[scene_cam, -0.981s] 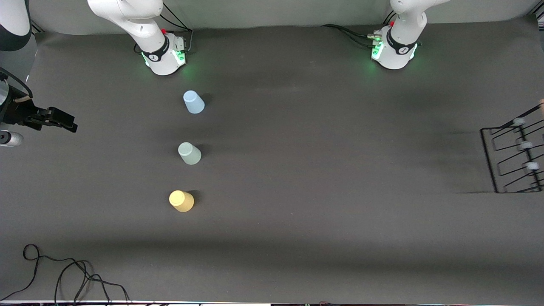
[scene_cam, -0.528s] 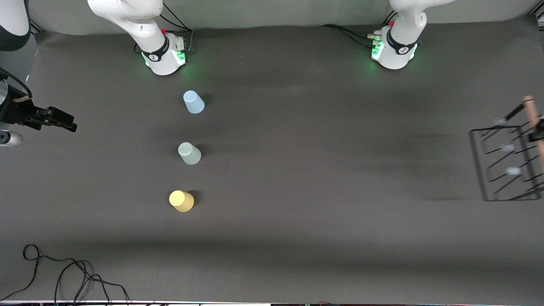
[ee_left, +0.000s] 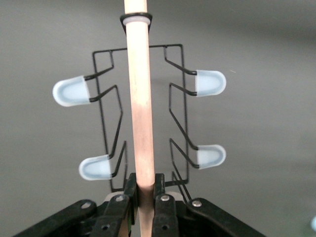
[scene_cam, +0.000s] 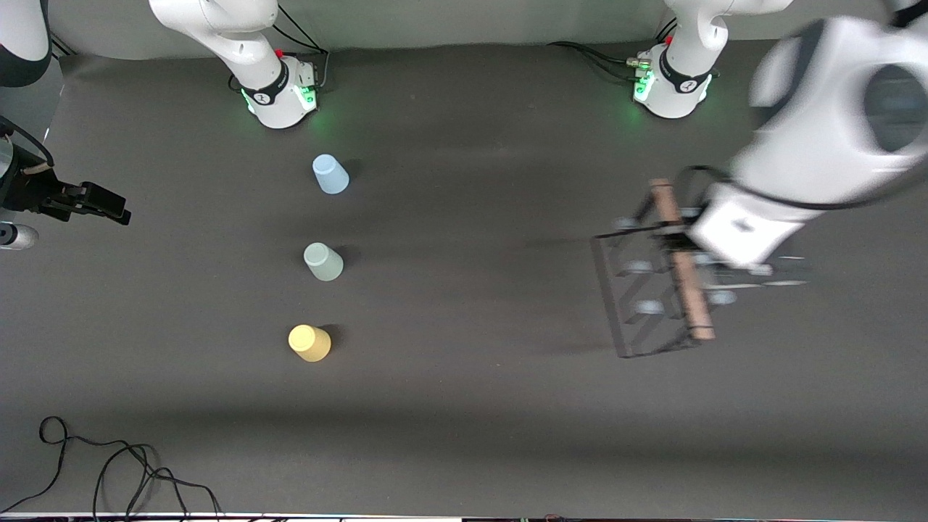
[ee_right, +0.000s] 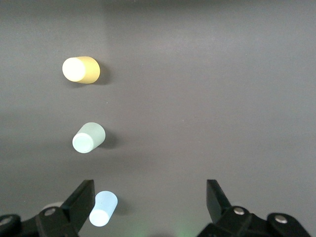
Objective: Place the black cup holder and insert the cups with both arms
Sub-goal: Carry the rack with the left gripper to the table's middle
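My left gripper (ee_left: 144, 183) is shut on the light-wood rod handle (scene_cam: 682, 261) of the black cup holder (scene_cam: 616, 304). It holds the rack in the air over the table toward the left arm's end; pale-capped prongs (ee_left: 72, 91) stick out on both sides of the rod. Three cups stand in a row near the right arm's base: light blue (scene_cam: 330, 175), grey-green (scene_cam: 323, 262) nearer the camera, and yellow (scene_cam: 310, 343) nearest. My right gripper (scene_cam: 119, 209) waits open and holds nothing at the right arm's end of the table, high above the cups, with the blue cup (ee_right: 103, 208) near one finger in the right wrist view.
The two green-lit arm bases (scene_cam: 279, 94) (scene_cam: 670, 87) stand along the edge farthest from the camera. A loose black cable (scene_cam: 109, 464) lies at the near corner by the right arm's end. The dark mat (scene_cam: 464, 239) covers the table.
The left arm has swung in from the table's end, carrying the cup holder toward the middle. The right gripper and the cups have not moved.
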Robot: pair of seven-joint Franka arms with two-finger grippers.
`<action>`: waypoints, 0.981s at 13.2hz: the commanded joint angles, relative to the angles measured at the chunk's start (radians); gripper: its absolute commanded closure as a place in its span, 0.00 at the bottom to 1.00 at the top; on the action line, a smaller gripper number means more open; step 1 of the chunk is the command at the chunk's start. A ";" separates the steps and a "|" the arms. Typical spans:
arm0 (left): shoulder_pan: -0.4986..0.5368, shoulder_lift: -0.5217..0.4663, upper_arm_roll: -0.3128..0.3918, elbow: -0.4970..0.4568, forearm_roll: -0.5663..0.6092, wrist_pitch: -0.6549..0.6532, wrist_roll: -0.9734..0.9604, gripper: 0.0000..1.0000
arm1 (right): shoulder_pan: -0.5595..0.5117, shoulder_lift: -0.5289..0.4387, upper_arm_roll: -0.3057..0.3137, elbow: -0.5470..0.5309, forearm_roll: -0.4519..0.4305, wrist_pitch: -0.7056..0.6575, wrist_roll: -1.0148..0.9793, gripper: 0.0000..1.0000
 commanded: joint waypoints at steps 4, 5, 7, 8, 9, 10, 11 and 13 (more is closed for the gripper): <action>-0.371 0.146 0.013 0.082 0.048 0.164 -0.380 1.00 | -0.007 -0.003 0.004 0.012 -0.005 -0.015 -0.015 0.00; -0.409 0.168 0.013 0.103 0.048 0.166 -0.382 1.00 | -0.007 -0.003 0.004 0.012 -0.005 -0.015 -0.015 0.00; -0.446 0.186 0.013 0.108 0.057 0.167 -0.377 1.00 | -0.007 -0.005 0.004 0.012 -0.005 -0.015 -0.015 0.00; -0.449 0.194 0.013 0.108 0.063 0.167 -0.371 1.00 | -0.007 -0.005 0.004 0.012 -0.005 -0.015 -0.015 0.00; -0.454 0.208 0.013 0.108 0.067 0.169 -0.371 1.00 | -0.008 -0.005 0.004 0.012 -0.005 -0.015 -0.015 0.00; -0.469 0.224 0.013 0.108 0.070 0.172 -0.374 1.00 | -0.007 -0.005 0.004 0.011 -0.005 -0.015 -0.015 0.00; -0.477 0.240 0.013 0.108 0.088 0.180 -0.383 1.00 | -0.007 -0.006 0.004 0.011 -0.005 -0.015 -0.015 0.00; -0.481 0.267 0.013 0.107 0.097 0.210 -0.385 1.00 | -0.007 -0.006 0.004 0.011 -0.005 -0.015 -0.015 0.00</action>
